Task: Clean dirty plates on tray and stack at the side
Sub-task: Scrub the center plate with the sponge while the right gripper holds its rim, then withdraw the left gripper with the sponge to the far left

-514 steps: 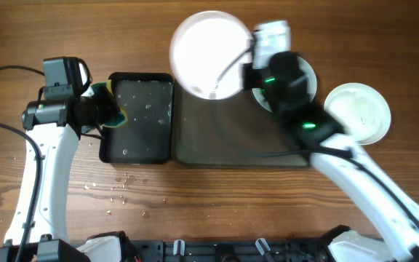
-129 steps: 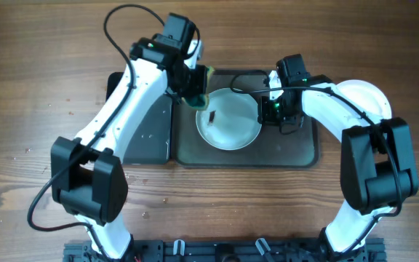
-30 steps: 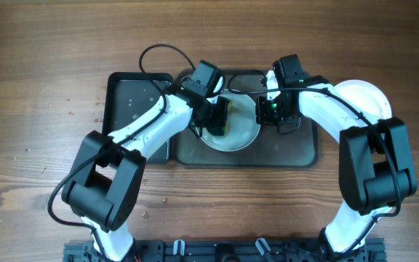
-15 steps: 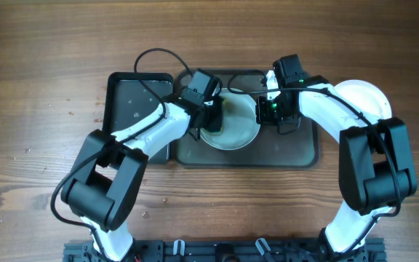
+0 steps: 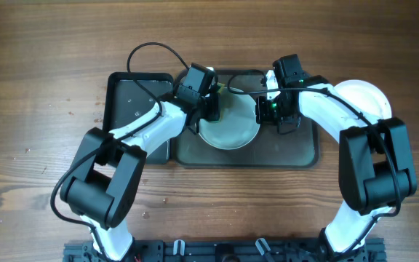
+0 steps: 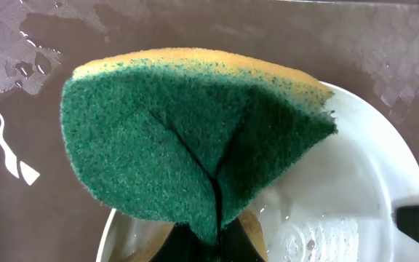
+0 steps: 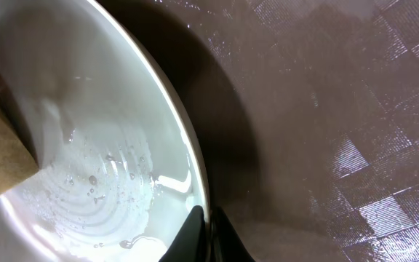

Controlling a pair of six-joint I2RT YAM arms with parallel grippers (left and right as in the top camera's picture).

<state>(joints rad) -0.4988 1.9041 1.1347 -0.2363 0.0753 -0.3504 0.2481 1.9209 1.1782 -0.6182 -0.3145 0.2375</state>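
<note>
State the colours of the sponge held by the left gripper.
Folded sponge: dark green scouring face, yellow foam edge. Best in the left wrist view.

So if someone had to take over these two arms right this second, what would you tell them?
Left gripper: shut on the green-and-yellow scouring sponge, at the upper-left rim of the round white plate.
Right gripper: shut on that plate's right rim, holding it on the large dark grey-green tray.
Done: the plate is wet and no dark smudge shows on it. A second white plate lies on the table right of the tray, partly under the right arm.
Left: finish wiping, then stack this plate there. I cannot tell whether a third plate lies there.
</note>
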